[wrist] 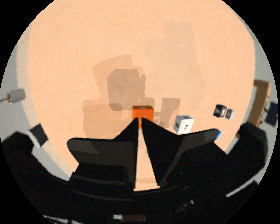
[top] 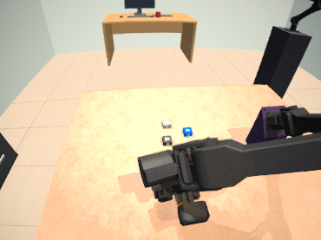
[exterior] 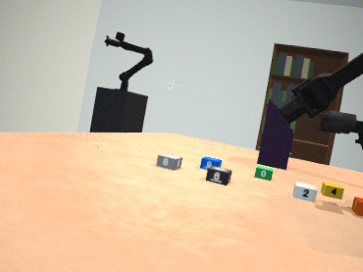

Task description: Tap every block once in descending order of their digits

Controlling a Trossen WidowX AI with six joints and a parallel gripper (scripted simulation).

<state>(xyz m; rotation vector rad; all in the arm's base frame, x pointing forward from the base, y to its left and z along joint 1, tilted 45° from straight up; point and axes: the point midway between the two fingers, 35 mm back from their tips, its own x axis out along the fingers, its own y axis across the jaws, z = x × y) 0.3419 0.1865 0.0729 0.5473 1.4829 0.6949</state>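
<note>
Several small digit blocks lie on the tan table (exterior: 74, 202). In the exterior view I see a grey 8 block (exterior: 169, 161), a blue 9 block (exterior: 210, 163), a black block (exterior: 219, 176), a green 0 block (exterior: 263, 173), a white 2 block (exterior: 305, 191), a yellow 4 block (exterior: 332, 190) and an orange block (exterior: 358, 204) cut by the right edge. In the wrist view my gripper (wrist: 143, 122) is shut and empty, hanging above the table with the orange block (wrist: 144, 112) just past its tips and the white block (wrist: 183, 123) to its right. My arm (top: 217, 161) hides the near blocks in the top view.
A purple base (top: 262, 128) (exterior: 275, 138) stands at the table's right. The grey block (top: 167, 123), blue block (top: 187, 132) and black block (top: 167, 139) show mid-table. A second arm on a black pedestal (top: 282, 57), a desk (top: 149, 24) and a bookcase (exterior: 304, 104) stand off the table.
</note>
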